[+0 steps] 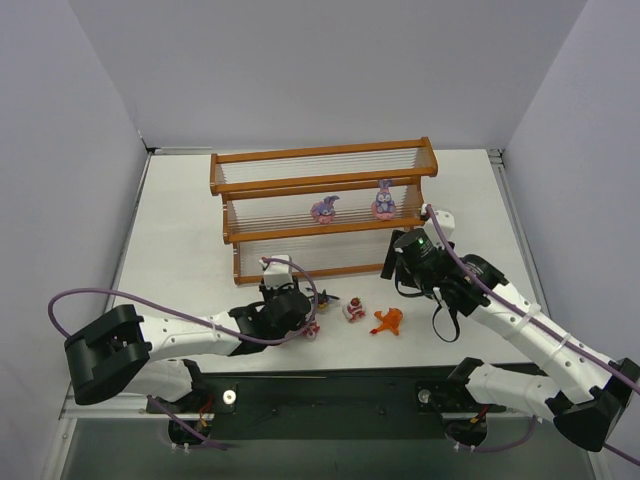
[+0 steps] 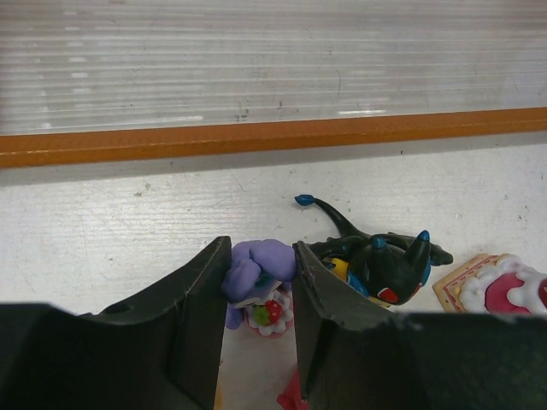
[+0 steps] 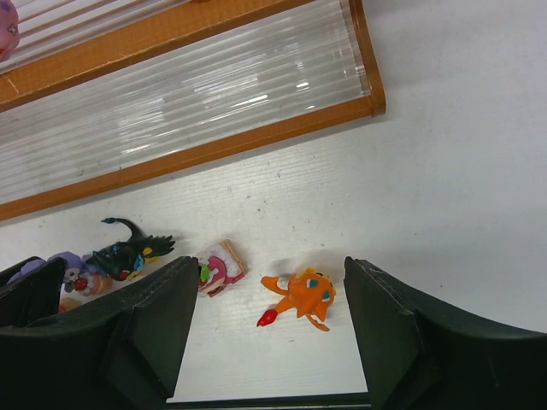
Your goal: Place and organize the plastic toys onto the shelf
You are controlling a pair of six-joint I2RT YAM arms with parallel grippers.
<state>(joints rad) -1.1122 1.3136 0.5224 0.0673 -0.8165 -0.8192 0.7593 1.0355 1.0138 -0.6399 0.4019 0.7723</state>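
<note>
The shelf (image 1: 322, 182) stands at the back with two purple long-eared toys (image 1: 325, 209) (image 1: 384, 200) on its middle tier. My left gripper (image 1: 304, 318) (image 2: 261, 256) is low over the table, shut on a purple long-eared toy (image 2: 265, 260) that holds a strawberry. A black winged toy (image 2: 380, 260) (image 1: 326, 298) lies just right of it. A pink-red toy (image 1: 353, 311) (image 3: 220, 268) and the orange toy (image 1: 387, 321) (image 3: 305, 295) lie further right. My right gripper (image 1: 400, 272) (image 3: 269, 273) is open and empty, above the orange toy.
A red toy part (image 2: 295, 397) shows under my left fingers, matching a pink toy (image 1: 311, 330) by the gripper. The shelf's bottom rail (image 2: 273, 137) runs close in front of the left gripper. White walls enclose the table (image 1: 180, 260).
</note>
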